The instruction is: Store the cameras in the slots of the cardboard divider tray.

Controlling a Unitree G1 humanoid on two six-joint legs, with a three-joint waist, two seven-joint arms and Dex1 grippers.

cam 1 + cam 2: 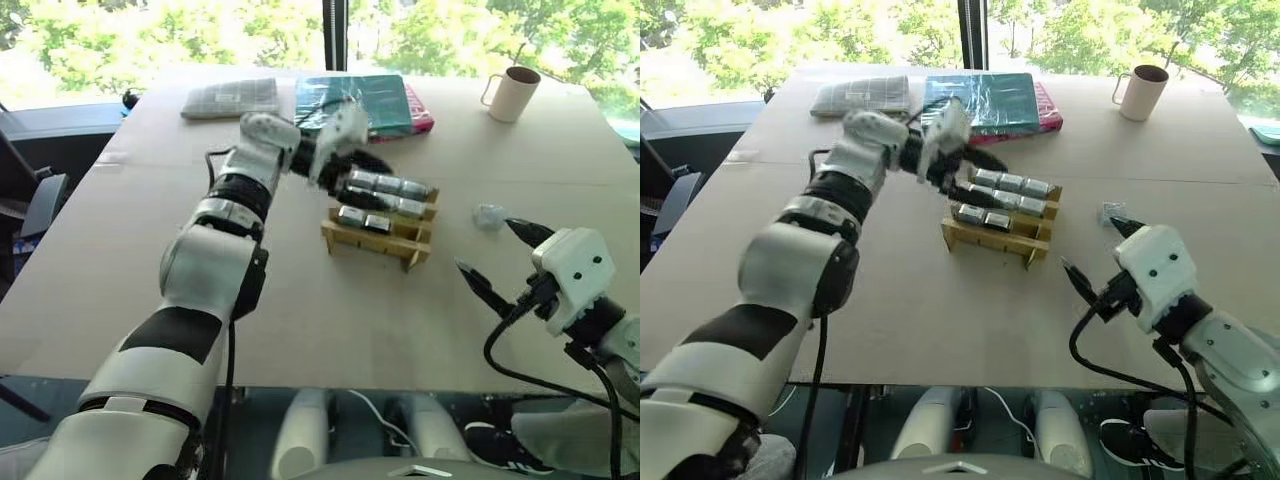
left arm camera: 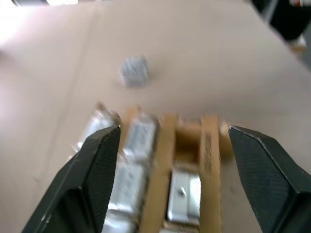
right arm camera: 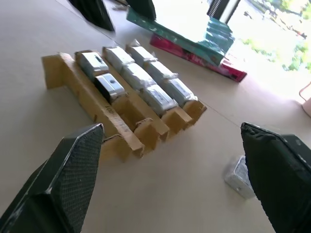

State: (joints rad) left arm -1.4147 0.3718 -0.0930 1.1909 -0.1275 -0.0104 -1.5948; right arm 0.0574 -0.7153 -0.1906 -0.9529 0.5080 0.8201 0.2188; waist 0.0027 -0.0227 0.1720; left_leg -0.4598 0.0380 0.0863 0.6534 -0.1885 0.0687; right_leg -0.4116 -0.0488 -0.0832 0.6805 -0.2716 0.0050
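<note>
Cardboard-covered table [image 1: 300,330] seen from above, stretching across most of the frame, with bright green foliage behind windows along the top edge. At upper left of centre lies a flat grey checked bundle [image 1: 231,97]. The robot's left arm rises from the lower left corner towards the middle, and its left gripper [image 1: 372,175] hangs just above the left end of the cardboard divider tray [image 1: 378,240]. In the left wrist view its two black fingers [image 2: 92,179] stand apart with nothing between them, the tray below. The tray sits at the centre of the frame, a low tan rack of slots. Shiny silvery cameras [image 1: 388,184] fill its two far rows, and two more [image 1: 362,220] sit in the nearer row; the slots on the tray's right side in that row look empty. Behind the tray, at upper centre, a teal book [image 1: 350,103] lies on a pink book [image 1: 419,117]. Right of the tray, apart from it, one loose camera [image 1: 488,216] rests on the table. At upper right stands a beige mug [image 1: 513,93]. At lower right the right gripper [image 1: 495,258] hovers near the loose camera, its fingers spread wide and holding nothing.
</note>
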